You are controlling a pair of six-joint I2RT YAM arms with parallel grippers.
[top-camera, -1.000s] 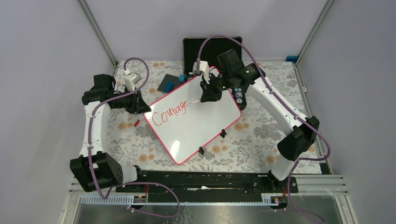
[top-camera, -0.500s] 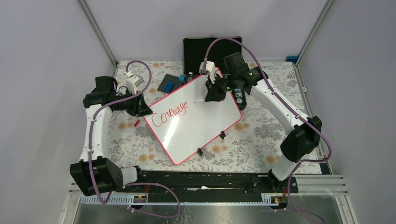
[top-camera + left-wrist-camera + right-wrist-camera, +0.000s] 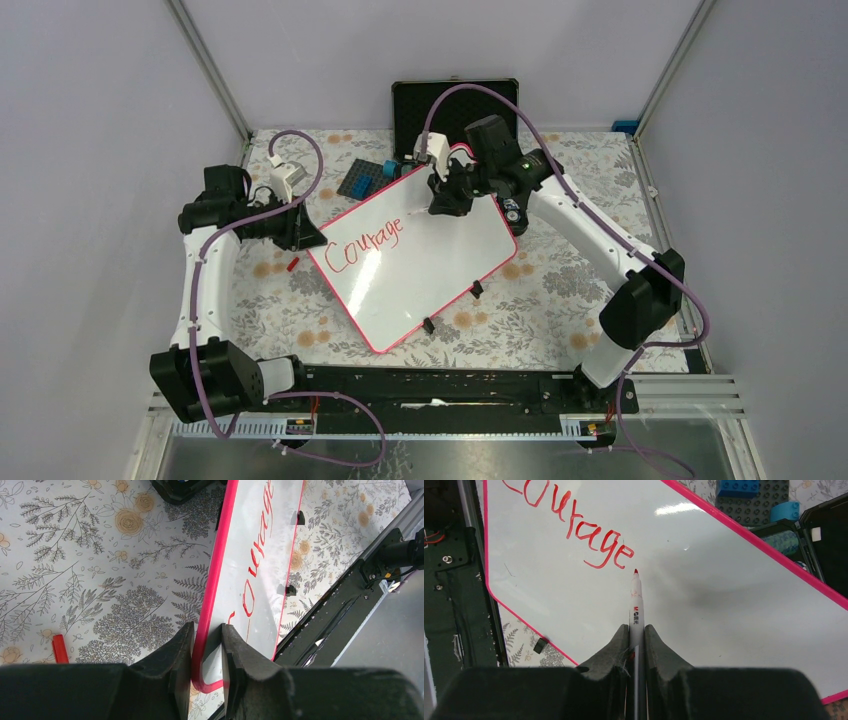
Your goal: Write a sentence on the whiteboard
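The whiteboard (image 3: 440,275) lies slanted on the floral table, white with a pink-red frame. The sentence shows only as the red word "Courage" (image 3: 365,243), also seen in the right wrist view (image 3: 574,530). My left gripper (image 3: 308,236) is shut on the whiteboard's left corner, its fingers (image 3: 180,650) on either side of the frame (image 3: 212,595). My right gripper (image 3: 443,203) is shut on a white red-tipped marker (image 3: 636,605). The marker tip sits just right of the last "e"; I cannot tell whether it touches the board.
A black case (image 3: 455,100) stands at the back. A dark brick plate with blue bricks (image 3: 365,178) lies beyond the board's far edge. A red marker cap (image 3: 292,264) lies left of the board. Two black clips (image 3: 477,288) sit on the board's near-right edge.
My right gripper swung the marker away to the right of the "e", then came back a little to the left. The word is unchanged. The left gripper keeps its hold.
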